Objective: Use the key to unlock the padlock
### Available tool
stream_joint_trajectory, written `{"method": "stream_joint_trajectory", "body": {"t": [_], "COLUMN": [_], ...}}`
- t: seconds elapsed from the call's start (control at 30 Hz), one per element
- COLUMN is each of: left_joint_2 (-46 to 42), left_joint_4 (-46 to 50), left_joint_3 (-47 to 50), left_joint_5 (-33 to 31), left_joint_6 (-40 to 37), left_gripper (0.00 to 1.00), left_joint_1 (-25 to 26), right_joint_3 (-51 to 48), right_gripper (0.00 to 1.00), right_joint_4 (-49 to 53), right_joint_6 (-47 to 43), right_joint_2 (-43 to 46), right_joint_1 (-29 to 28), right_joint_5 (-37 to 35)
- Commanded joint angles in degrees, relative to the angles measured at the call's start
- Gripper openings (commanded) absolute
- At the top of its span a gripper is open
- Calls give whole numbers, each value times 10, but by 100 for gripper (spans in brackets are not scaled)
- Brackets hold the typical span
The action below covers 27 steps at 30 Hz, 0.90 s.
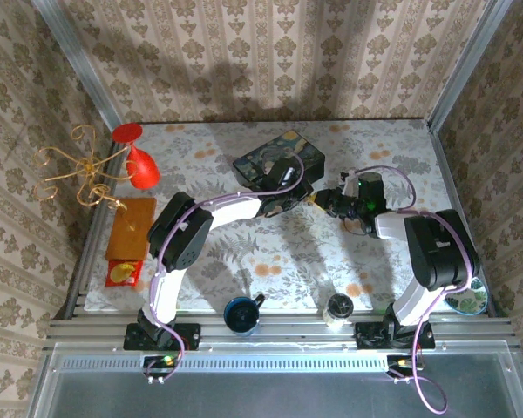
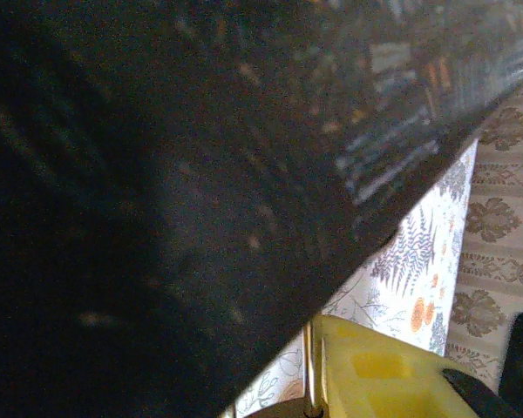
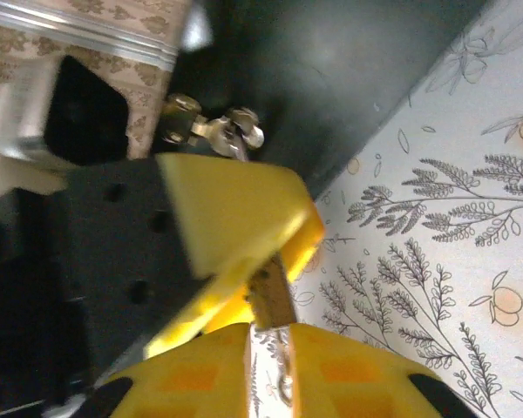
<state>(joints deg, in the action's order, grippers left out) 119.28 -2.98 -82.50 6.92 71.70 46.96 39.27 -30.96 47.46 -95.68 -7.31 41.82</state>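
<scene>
The little brass padlock (image 3: 271, 296) sits by the dark box (image 3: 349, 78), just below its silver clasp (image 3: 211, 126) and above the flowery counter (image 3: 453, 218). The left end effector (image 3: 275, 266) looks to be pinching the padlock. The right end effector (image 3: 268, 357) is right under it, with its fingers almost together and a thin slit between them. I cannot tell if the key is in that slit. To do this step well, the left side should hold the padlock very still. The right side should line the key up straight with the hole, push in slowly, then turn gently.
</scene>
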Motion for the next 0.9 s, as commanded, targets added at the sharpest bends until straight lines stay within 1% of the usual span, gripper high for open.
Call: {"method": "stream_joint_trajectory", "body": {"t": [0.0,0.33,0.53,0.67,0.87], "left_joint_2": [-25,-22,-21,-20,-21], "left_joint_4": [5,-3,-7,-11,-13], "left_joint_3": [3,1,1,3,2], "left_joint_5": [29,19,19,21,23], "left_joint_6": [5,5,5,5,5], "left_gripper": [0,0,0,0,0], "left_joint_1": [11,9,10,10,10], "right_joint_3": [5,-31,-52,-57,-52], "right_gripper": [25,26,19,19,18], "right_joint_4": [6,93,106,104,78], "right_joint_6": [-35,-69,-63,-52,-38], "right_joint_2": [38,107,141,141,110], "right_joint_1": [2,2,1,-1,-12], "right_joint_5": [-30,-80,-72,-66,-53]}}
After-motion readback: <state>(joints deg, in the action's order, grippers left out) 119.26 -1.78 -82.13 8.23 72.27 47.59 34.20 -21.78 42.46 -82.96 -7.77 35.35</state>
